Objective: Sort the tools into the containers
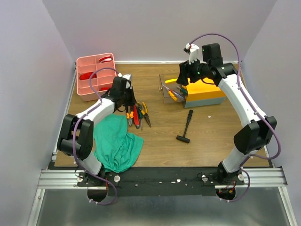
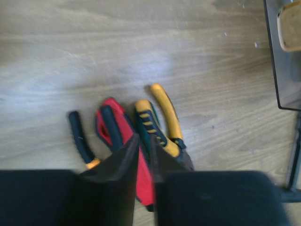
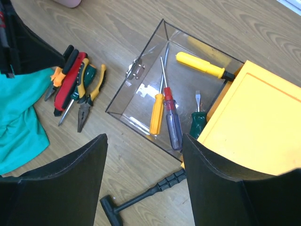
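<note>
**Pliers: handling and point of grasp**

Pliers (image 1: 136, 113) lie in a heap well left of the toolbox (image 1: 207, 94). They look stiff and fairly heavy, with rubbery sleeves, and are likely to tangle, so they are best gripped across one handle pair near the pivot. The left gripper (image 2: 144, 141) hangs over them with its fingers almost together; they pinch no handle. The right gripper (image 3: 144, 139) gapes wide above the toolbox's clear drawer (image 3: 136, 87). The pliers' noses are hidden in the left wrist view, which is blurred.
</note>
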You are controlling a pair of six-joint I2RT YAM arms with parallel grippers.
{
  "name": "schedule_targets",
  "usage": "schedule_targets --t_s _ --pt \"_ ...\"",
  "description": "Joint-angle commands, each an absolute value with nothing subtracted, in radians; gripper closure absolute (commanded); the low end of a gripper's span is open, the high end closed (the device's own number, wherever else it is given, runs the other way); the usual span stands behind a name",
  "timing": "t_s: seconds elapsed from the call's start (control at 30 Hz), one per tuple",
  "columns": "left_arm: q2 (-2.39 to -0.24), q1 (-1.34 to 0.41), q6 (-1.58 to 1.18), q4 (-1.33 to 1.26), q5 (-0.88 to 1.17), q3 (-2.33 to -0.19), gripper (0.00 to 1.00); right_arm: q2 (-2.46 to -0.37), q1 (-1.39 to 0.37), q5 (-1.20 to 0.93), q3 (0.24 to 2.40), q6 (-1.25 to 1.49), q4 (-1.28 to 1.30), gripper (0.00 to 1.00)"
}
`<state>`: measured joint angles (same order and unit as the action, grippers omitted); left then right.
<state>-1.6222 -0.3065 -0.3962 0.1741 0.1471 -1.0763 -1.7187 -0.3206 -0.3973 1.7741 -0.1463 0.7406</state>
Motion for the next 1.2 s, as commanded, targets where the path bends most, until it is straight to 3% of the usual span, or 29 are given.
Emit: schedule_targets --t_s 0.0,0.1,0.33,0.4,0.53,0.67,0.93,1.17 --pt "-1.654 -0.374 -0.422 0.158 0.173 -1.043 0.83 -1.689 -0.324 -0.407 1.707 -0.149 0.716 0.29" --pt "-1.690 -0.400 -0.413 0.161 0.155 -1.055 0.89 -1.681 -0.324 -0.411 1.695 -0.153 0.718 0.29" --pt "-1.804 -0.454 -0.413 0.195 0.107 -1.137 0.90 -1.661 -0.324 -0.403 1.669 -0.183 0.721 0.29" --pt "-1.816 -0.469 -0.393 0.190 0.118 -1.150 0.77 -1.654 -0.324 -0.399 1.645 -0.184 0.712 0.29" --pt "-1.799 -0.489 -0.373 0.190 0.117 -1.170 0.73 -1.637 -0.324 -0.403 1.615 -0.184 0.704 0.29" --pt "-1.760 -0.492 -0.388 0.245 0.026 -1.169 0.34 -1.640 -0.324 -0.411 1.612 -0.183 0.706 0.29" --pt "-1.782 -0.489 -0.397 0.305 -0.190 -1.167 0.41 -1.666 -0.322 -0.416 1.629 -0.178 0.704 0.29" --pt "-1.859 -0.489 -0.400 0.308 -0.184 -1.215 0.48 -1.661 -0.324 -0.394 1.617 -0.187 0.700 0.29"
